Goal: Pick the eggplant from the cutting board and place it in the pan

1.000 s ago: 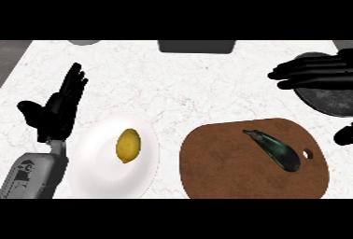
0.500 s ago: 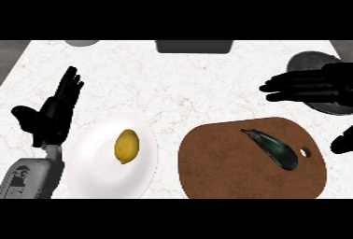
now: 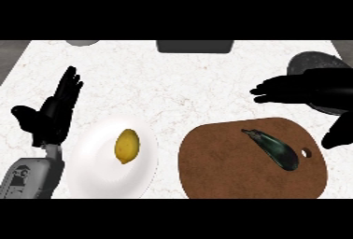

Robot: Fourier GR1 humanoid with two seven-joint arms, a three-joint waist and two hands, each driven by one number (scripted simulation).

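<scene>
A dark green eggplant (image 3: 272, 148) lies slantwise on the brown cutting board (image 3: 228, 172) at the lower right. The dark pan (image 3: 314, 62) sits at the right edge of the counter, partly hidden by my right hand. My right hand (image 3: 303, 88) hovers open above the counter, beyond the board's far edge, fingers pointing left, with nothing in it. Its thumb is to the board's right. My left hand (image 3: 53, 112) rests open at the left, fingers up, beside the white plate.
A white plate (image 3: 96, 172) holding a yellow lemon (image 3: 127, 145) stands left of the board. A grey object (image 3: 194, 45) and a small grey dish (image 3: 82, 42) sit along the counter's far edge.
My right hand has moved left and nearer, away from the pan and towards the board. The left hand has shifted slightly. The eggplant has not moved.
</scene>
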